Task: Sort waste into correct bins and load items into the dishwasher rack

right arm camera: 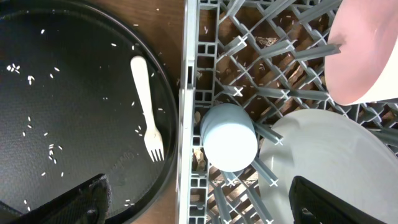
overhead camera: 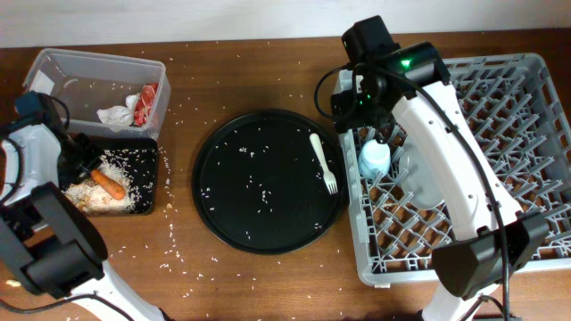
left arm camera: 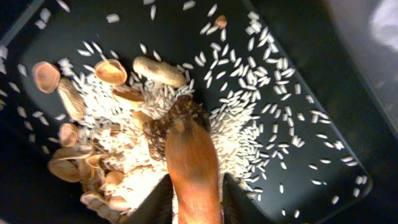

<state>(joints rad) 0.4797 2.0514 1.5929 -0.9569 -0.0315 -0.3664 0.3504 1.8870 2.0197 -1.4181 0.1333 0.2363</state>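
Observation:
My left gripper is opening to let go of the orange carrot, whose tip rests on the rice pile in the shallow black tray. Brown shell scraps lie in the rice. The clear tub holds the white tissue and red wrapper. My right gripper is open and empty above the left edge of the grey rack. The rack holds the blue cup, grey-white plate and pink bowl.
The white fork lies on the right side of the large round black tray, among scattered rice grains. Loose rice also dots the wooden table around both trays.

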